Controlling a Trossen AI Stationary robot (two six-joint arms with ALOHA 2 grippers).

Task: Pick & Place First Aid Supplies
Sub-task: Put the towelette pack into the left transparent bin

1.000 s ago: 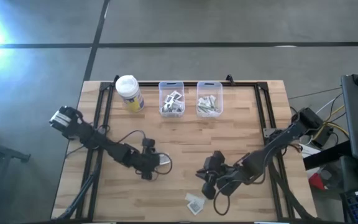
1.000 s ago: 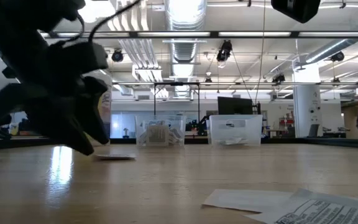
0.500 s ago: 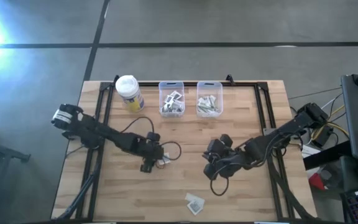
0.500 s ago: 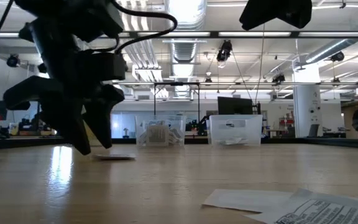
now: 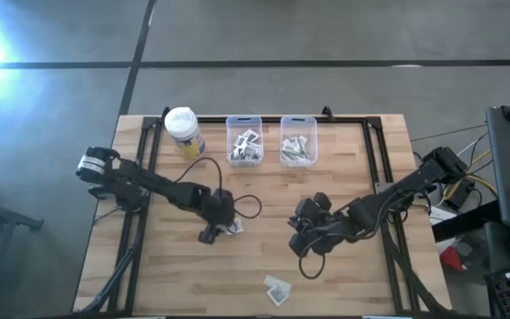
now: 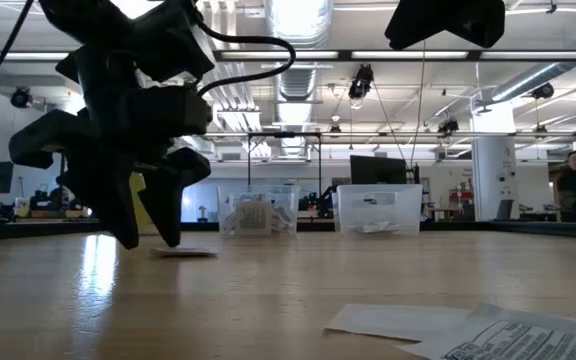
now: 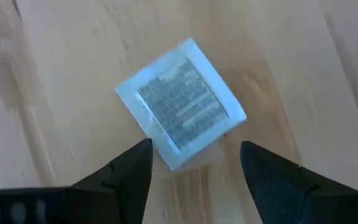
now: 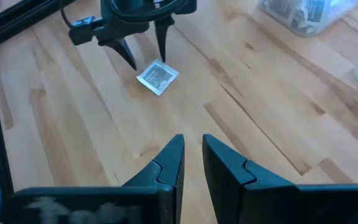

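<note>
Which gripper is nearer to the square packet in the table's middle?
Left. The left gripper hangs open right over the square packet; the right gripper waits well off to one side.
</note>
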